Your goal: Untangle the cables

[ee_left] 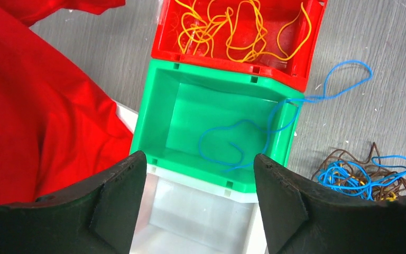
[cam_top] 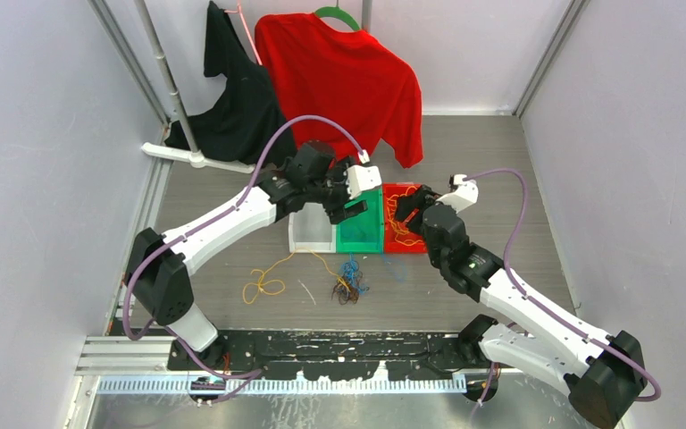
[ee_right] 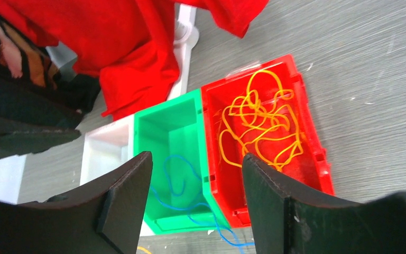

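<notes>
Empty, open left gripper (ee_left: 200, 163) and right gripper (ee_right: 196, 159) hover mid-sorting; next, probably, tuck trailing blue cable (ee_left: 269, 138) into green bin (ee_left: 159, 106).

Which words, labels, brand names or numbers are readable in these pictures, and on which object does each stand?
No text is readable anywhere. The red plastic bin, the green plastic bin, the white plastic bin and the red cloth shirt bear no visible print.

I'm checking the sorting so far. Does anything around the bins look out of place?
Yes. The blue cable is only partly inside the green bin: it drapes over the bin's wall and loops out onto the table. Close by, a blue and brown tangle lies unsorted on the table.
</notes>
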Controlling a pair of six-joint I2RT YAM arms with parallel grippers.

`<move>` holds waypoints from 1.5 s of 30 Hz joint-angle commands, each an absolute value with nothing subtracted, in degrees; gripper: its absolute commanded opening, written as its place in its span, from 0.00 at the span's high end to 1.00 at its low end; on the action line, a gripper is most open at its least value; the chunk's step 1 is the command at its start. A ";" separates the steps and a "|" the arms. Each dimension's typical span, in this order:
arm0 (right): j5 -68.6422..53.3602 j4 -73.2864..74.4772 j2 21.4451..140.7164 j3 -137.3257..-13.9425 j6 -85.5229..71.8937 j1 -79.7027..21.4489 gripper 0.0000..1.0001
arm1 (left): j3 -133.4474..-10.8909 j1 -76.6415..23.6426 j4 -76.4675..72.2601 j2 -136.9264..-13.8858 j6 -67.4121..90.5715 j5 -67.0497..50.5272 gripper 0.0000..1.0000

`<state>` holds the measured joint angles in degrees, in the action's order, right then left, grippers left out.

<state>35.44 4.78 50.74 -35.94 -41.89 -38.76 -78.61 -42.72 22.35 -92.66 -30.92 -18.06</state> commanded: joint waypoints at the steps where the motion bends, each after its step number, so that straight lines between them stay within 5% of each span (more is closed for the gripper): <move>1: 26.52 1.42 51.95 -37.00 -40.69 -38.57 0.33 | -80.87 -42.12 26.45 -89.62 -30.27 -14.78 0.26; 20: 21.23 21.07 52.40 -29.64 -49.41 -49.63 0.27 | -87.40 -26.62 55.22 -78.81 -30.43 -34.54 0.29; 32: 24.86 13.06 64.02 -24.19 -51.91 -52.02 0.38 | -87.09 -21.01 63.11 -69.12 -30.06 -38.58 0.32; 35: 25.85 11.44 70.00 -25.97 -50.52 -52.67 0.47 | -86.75 -21.01 63.25 -68.35 -29.58 -37.08 0.33; 41: 28.46 16.31 68.60 -32.38 -46.54 -54.03 0.90 | -87.68 -20.23 64.33 -67.05 -29.60 -34.37 0.34; 45: 28.62 23.13 63.75 -41.06 -41.29 -53.79 0.99 | -88.35 -19.87 64.78 -66.68 -28.82 -34.34 0.35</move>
<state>26.44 18.57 68.93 -31.68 -46.63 -53.74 -86.65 -20.45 64.20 -68.45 -30.04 -34.50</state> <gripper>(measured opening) 0.038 0.657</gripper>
